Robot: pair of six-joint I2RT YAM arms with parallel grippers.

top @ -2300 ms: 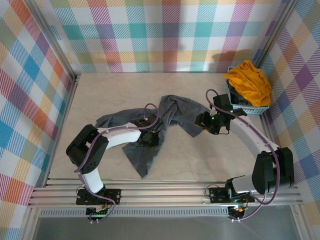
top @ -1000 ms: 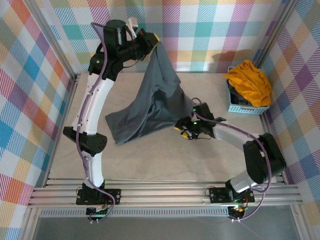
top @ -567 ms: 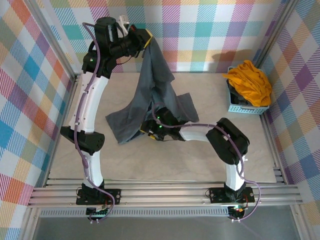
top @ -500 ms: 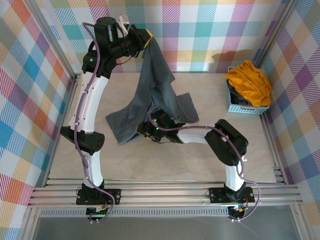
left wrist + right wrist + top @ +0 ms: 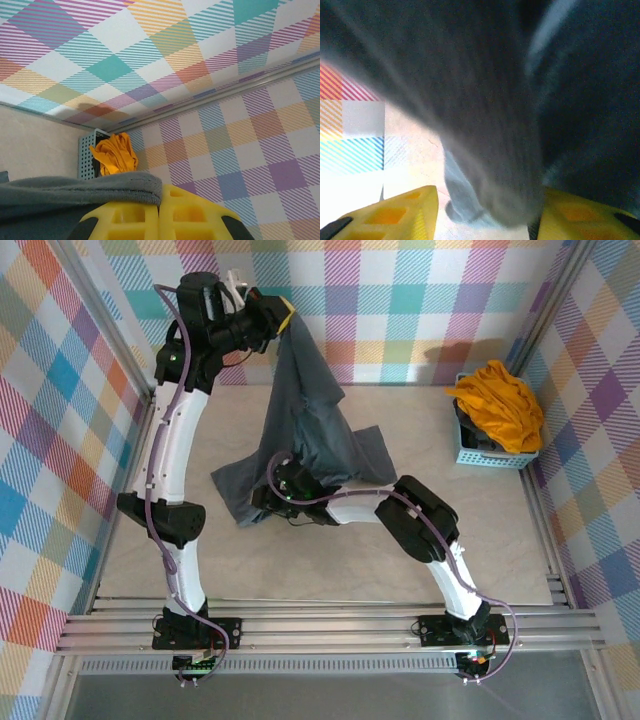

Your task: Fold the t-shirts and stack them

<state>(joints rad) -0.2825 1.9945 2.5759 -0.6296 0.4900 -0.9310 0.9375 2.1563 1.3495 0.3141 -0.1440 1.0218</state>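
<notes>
Here, left jaws are clamping the grey t-shirt (image 5: 310, 430) aloft for spreading; parted right jaws must next pinch its hem.

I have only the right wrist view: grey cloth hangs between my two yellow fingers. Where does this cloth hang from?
Observer: From the left gripper, raised high at the back, just left of the middle; its jaws are shut on the grey t-shirt.
Operator: Is the whole shirt in the air?
Observer: No, its lower part lies on the table.
Operator: And the other shirt?
Observer: The orange t-shirt sits bunched in the light-blue basket at the far right.
</notes>
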